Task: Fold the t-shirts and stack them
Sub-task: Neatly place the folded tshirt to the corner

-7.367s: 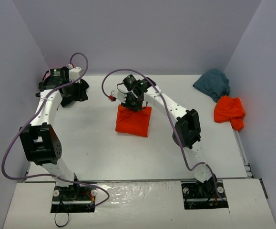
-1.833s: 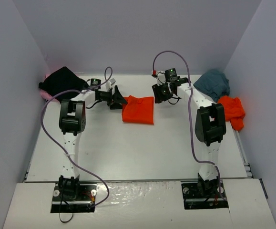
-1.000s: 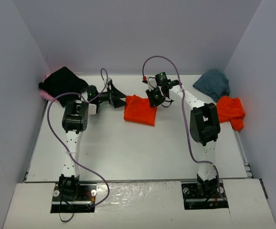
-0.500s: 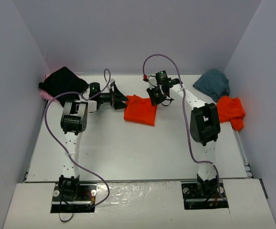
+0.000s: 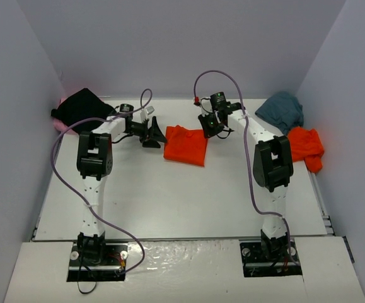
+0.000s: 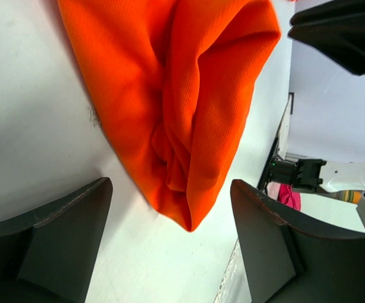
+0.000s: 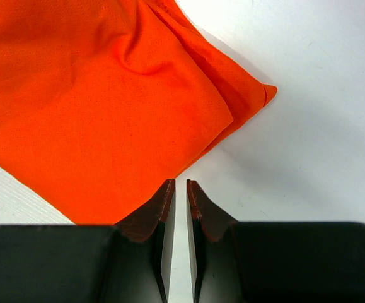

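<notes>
A folded orange-red t-shirt point(image 5: 185, 146) lies at the middle back of the table. My left gripper point(image 5: 155, 134) is at its left edge, open, and one folded corner of the shirt point(image 6: 176, 95) lies between the spread fingers point(image 6: 50, 246) without being pinched. My right gripper point(image 5: 209, 125) hovers at the shirt's far right corner, its jaws shut with only a slit between them and nothing in it point(image 7: 181, 183); the shirt's edge point(image 7: 106, 107) sits just ahead of the tips. A black t-shirt point(image 5: 81, 107) lies over a pink one point(image 5: 58, 125) at back left. Teal-grey point(image 5: 282, 110) and orange-red point(image 5: 304, 146) t-shirts are bunched at back right.
Grey walls close in the table point(image 5: 182, 202) on the left, back and right. Purple cables point(image 5: 223, 76) loop above both arms. The right arm point(image 6: 333, 31) shows at the top right of the left wrist view.
The left gripper has eased slightly down and back at the shirt's left edge and its jaws narrowed a touch. The right gripper shifted a little to the right. The shirt has not moved.
</notes>
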Action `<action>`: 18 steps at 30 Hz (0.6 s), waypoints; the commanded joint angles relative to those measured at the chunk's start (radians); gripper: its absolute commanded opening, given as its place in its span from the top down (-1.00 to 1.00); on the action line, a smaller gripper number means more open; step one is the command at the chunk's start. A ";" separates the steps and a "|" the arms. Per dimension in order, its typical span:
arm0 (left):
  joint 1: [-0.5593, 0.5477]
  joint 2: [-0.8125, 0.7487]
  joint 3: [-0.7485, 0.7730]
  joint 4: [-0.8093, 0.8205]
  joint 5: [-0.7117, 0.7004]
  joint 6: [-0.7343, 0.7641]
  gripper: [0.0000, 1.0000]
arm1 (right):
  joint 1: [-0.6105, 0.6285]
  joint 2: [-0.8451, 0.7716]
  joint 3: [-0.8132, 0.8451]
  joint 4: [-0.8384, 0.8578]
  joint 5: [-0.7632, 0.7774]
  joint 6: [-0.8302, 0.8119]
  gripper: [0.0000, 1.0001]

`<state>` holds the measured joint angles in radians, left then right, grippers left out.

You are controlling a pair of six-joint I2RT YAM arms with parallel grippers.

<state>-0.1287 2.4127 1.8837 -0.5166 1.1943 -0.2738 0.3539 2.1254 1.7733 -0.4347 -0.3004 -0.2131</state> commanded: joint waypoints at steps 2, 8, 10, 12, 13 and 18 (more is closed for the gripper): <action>0.008 -0.077 0.028 -0.136 -0.092 0.131 -0.48 | 0.000 -0.053 0.017 0.004 0.007 -0.014 0.78; -0.023 -0.015 0.106 -0.212 -0.101 0.168 -0.48 | 0.000 -0.059 0.023 0.000 -0.009 -0.003 0.76; -0.037 0.004 0.136 -0.240 -0.103 0.177 -0.48 | 0.000 -0.057 0.029 -0.003 -0.014 0.000 0.76; -0.057 0.017 0.152 -0.253 -0.097 0.184 -0.48 | 0.002 -0.052 0.034 -0.006 -0.020 0.003 0.76; -0.072 0.021 0.156 -0.251 -0.094 0.187 -0.48 | 0.003 -0.047 0.037 -0.006 -0.018 0.004 0.76; -0.090 0.044 0.170 -0.236 -0.043 0.162 -0.51 | 0.011 -0.032 0.046 -0.010 -0.016 0.005 0.76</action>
<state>-0.1937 2.4474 2.0124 -0.7301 1.1298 -0.1317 0.3550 2.1254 1.7733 -0.4389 -0.3041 -0.2109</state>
